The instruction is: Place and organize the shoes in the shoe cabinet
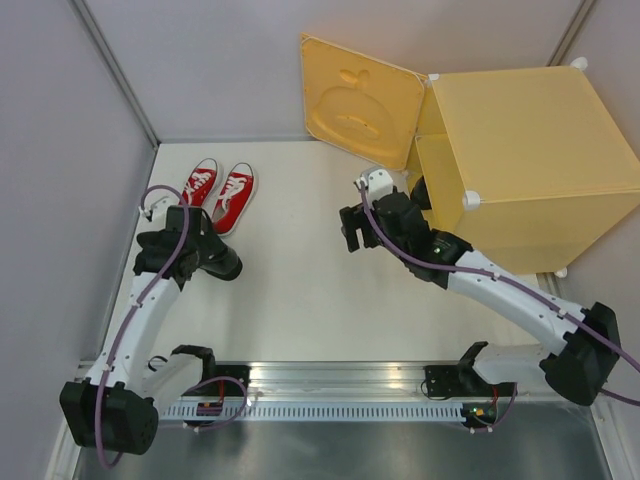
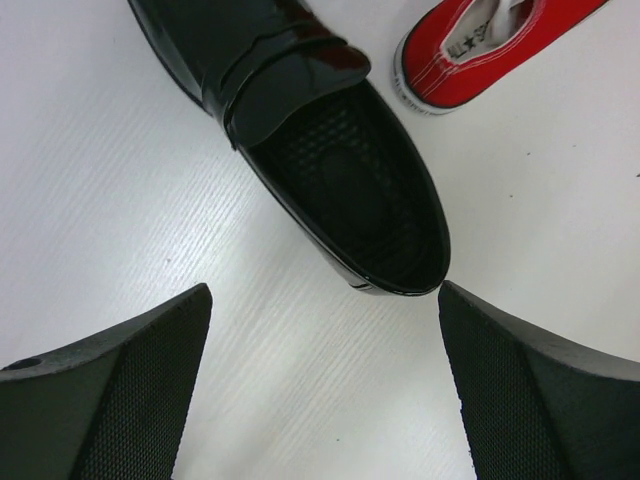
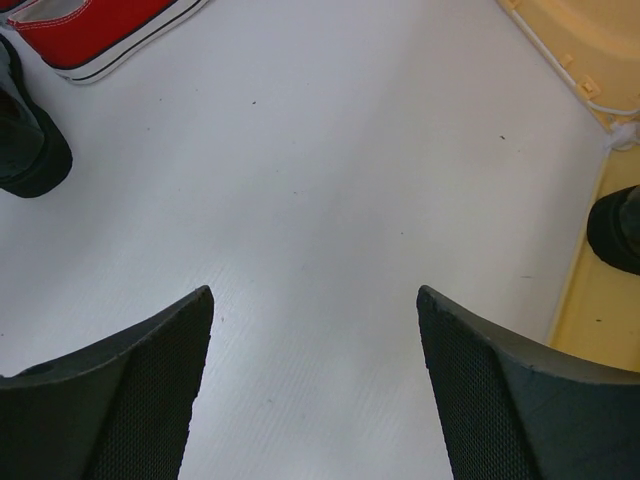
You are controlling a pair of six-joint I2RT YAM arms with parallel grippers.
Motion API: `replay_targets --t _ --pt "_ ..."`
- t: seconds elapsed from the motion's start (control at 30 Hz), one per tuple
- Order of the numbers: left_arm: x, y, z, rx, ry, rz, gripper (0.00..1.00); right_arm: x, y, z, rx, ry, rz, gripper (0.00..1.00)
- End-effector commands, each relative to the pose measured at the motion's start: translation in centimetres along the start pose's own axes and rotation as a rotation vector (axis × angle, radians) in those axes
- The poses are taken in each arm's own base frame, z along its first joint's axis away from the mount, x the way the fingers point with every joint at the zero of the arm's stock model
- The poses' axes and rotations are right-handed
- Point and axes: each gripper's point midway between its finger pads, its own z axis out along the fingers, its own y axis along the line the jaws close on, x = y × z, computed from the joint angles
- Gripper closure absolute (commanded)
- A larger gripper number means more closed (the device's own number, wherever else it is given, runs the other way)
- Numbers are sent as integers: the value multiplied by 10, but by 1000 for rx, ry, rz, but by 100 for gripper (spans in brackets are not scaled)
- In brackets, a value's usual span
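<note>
Near the left edge, the left gripper hung wide open over a black dress shoe. The right gripper, also open, hovered beside the shoe cabinet in the far right corner, its door swung open, a second black shoe inside. The red sneakers sat paired toward the far left corner.

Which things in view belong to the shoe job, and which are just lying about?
Job: shoe cabinet, its open door, red sneakers, black dress shoe, second black shoe at the cabinet's opening.
Not the job: metal rail, purple cables, both rig fittings.
</note>
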Motion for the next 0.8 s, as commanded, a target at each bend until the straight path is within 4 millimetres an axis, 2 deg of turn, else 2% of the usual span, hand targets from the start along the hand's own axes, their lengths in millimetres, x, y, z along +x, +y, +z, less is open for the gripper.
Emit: replay_targets --t 0.0,0.17,0.33,0.6,0.77 --pt "10 3 10 -51 21 -141 5 0 -9 -15 20 -58 22 14" --pt "17 11 21 -121 15 -244 11 9 -13 -20 24 -35 -8 14" --pt "33 24 37 -201 41 -296 18 6 -13 -26 17 -63 -6 14" --pt "55 33 62 -268 107 -360 23 10 -14 -24 18 -58 -14 13" --pt "64 37 70 -290 130 -373 32 14 -14 -21 22 -51 -19 13"
